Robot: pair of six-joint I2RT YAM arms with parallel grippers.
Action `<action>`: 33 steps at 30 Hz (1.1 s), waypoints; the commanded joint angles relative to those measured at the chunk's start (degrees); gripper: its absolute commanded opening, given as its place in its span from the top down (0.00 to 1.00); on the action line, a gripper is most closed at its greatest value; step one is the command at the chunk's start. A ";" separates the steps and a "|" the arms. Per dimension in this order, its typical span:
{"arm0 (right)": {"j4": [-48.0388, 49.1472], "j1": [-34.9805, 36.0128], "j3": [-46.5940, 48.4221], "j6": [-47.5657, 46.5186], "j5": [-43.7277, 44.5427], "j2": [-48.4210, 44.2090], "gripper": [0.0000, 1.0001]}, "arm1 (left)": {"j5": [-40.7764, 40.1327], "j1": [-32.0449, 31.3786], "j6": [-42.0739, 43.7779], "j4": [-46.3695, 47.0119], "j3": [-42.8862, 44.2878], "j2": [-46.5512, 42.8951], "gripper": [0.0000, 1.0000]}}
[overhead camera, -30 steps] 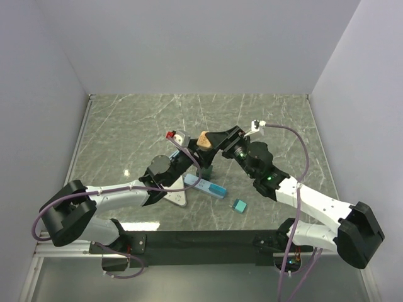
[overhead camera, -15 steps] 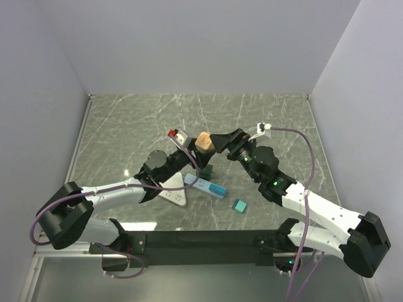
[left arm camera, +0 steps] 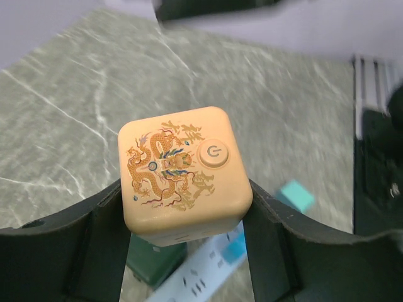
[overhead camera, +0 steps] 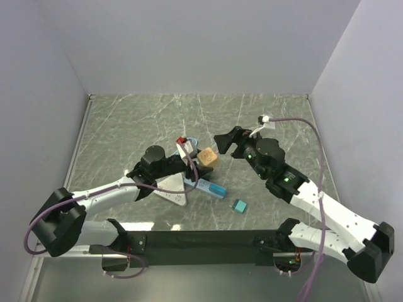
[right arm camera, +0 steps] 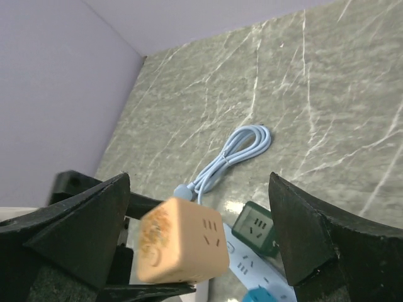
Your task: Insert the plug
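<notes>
The left wrist view best shows the face of the orange cube [left arm camera: 184, 182], which carries a dragon print and a round power button and is turned toward the camera. The right wrist view shows another side of the cube, with socket slots. It also shows a coiled pale-blue cable [right arm camera: 234, 151] on the table [right arm camera: 327, 94] beyond the cube, which the left wrist camera does not catch. The top view shows both arms meeting over the middle of the table, with the cube near the white power strip [overhead camera: 200, 184].

The left fingers [left arm camera: 88, 245] are clamped on the cube, one pressed against each opposite side. The right fingers [right arm camera: 69, 233] are spread wide and grip nothing; the cube sits low between them, apart from both. Beneath the cube lie a green socket block [right arm camera: 257, 226] and the power strip. A teal block [left arm camera: 296, 195] lies just past the right-hand one of the left fingers.
</notes>
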 commanded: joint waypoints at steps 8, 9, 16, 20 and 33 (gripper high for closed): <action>-22.81 -0.40 8.75 -13.99 -8.60 -7.15 0.02 | 20.44 1.65 14.95 -19.83 8.86 -2.05 1.00; -24.56 -0.40 9.53 -14.52 -11.74 -6.71 0.02 | 21.34 2.00 16.78 -21.15 9.65 -1.87 1.00; -25.11 -0.23 10.16 -14.88 -20.56 0.14 0.03 | 25.82 2.18 20.93 -28.89 14.93 2.00 1.00; -23.44 -0.23 10.51 -14.26 -24.51 3.22 0.04 | 25.04 2.18 21.46 -29.95 15.28 3.05 1.00; -24.14 1.53 13.14 -12.50 -25.05 13.06 0.08 | 18.10 2.18 18.92 -25.65 14.76 4.63 0.99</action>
